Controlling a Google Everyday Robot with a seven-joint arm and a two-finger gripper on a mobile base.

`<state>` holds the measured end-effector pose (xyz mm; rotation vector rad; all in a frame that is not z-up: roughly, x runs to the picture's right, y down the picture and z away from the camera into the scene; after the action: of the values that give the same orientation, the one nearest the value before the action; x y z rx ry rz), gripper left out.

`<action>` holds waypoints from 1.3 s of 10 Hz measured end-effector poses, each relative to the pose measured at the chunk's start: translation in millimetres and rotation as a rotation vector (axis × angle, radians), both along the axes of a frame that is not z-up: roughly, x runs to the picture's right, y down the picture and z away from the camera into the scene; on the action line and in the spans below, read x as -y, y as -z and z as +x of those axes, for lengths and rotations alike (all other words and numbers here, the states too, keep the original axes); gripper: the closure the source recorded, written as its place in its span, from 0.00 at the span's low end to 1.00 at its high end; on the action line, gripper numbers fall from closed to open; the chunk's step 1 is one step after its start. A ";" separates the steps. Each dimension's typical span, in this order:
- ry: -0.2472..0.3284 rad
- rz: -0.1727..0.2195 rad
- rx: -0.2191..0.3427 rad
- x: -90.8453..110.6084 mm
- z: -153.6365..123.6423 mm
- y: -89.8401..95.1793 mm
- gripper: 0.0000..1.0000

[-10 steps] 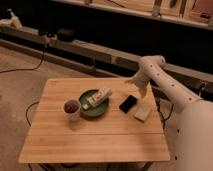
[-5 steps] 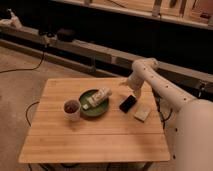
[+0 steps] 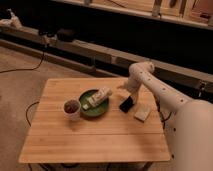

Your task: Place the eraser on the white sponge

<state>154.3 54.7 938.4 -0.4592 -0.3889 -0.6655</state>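
Observation:
The eraser [image 3: 126, 104], a flat black block, lies on the wooden table [image 3: 95, 135] right of the middle. The white sponge [image 3: 142, 113], a small pale block, lies just to its lower right, close to it or touching. My gripper [image 3: 129, 94] hangs at the end of the white arm [image 3: 150, 80], which comes in from the right. It is right above the eraser's far end, close over it or touching it.
A green plate [image 3: 86, 111] with a white tube-like item [image 3: 99, 96] sits left of the eraser. A white cup [image 3: 72, 108] with dark contents stands left of the plate. A dark bench with cables runs behind the table.
The arm has swung left and the gripper has come down over the eraser. The eraser, sponge, plate and cup have not moved.

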 end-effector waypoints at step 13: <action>0.032 -0.101 -0.046 -27.1 -2.8 -14.0 0.41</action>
<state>151.6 81.8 952.5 -0.5771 -0.3738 -0.6673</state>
